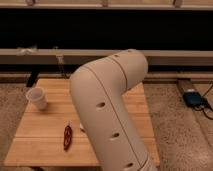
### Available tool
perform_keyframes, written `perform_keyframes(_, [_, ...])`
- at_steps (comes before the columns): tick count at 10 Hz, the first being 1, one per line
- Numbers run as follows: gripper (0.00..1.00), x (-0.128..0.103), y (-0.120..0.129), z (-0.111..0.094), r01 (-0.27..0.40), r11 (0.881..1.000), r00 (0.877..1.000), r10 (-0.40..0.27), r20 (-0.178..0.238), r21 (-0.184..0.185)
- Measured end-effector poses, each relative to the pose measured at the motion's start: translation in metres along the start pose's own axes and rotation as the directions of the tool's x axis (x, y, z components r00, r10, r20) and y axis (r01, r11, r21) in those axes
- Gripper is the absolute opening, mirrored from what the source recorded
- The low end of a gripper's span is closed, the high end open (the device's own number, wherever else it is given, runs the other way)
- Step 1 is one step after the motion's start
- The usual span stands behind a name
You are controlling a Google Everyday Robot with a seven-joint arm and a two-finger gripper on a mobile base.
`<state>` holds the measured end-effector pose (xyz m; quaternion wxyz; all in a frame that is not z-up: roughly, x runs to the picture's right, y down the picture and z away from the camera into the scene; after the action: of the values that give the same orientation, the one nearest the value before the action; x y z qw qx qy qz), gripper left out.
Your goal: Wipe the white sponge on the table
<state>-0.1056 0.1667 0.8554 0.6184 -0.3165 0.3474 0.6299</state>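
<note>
The light wooden table (pixel 42 134) fills the lower left of the camera view. My large cream arm (pixel 107 115) rises in front of its right half and hides much of the top. A small pale sliver (pixel 81 128) shows at the arm's left edge; I cannot tell whether it is the white sponge. My gripper is out of view behind the arm, and it is shut. What it holds, if anything, does not show.
A white paper cup (pixel 37 98) stands upright at the table's left. A red-brown elongated object (pixel 67 137) lies near the front edge. A blue device (pixel 192 97) with cables sits on the speckled floor at right. A dark wall with a ledge runs behind.
</note>
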Motion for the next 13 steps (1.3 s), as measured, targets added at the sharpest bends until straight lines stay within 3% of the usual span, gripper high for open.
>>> perform_keyframes(7, [0.02, -0.032, 0.055, -0.002, 0.159, 0.987, 0.987, -0.159, 0.016, -0.017])
perform_keyframes(13, [0.02, -0.035, 0.055, -0.003, 0.158, 0.987, 0.987, -0.157, 0.023, -0.015])
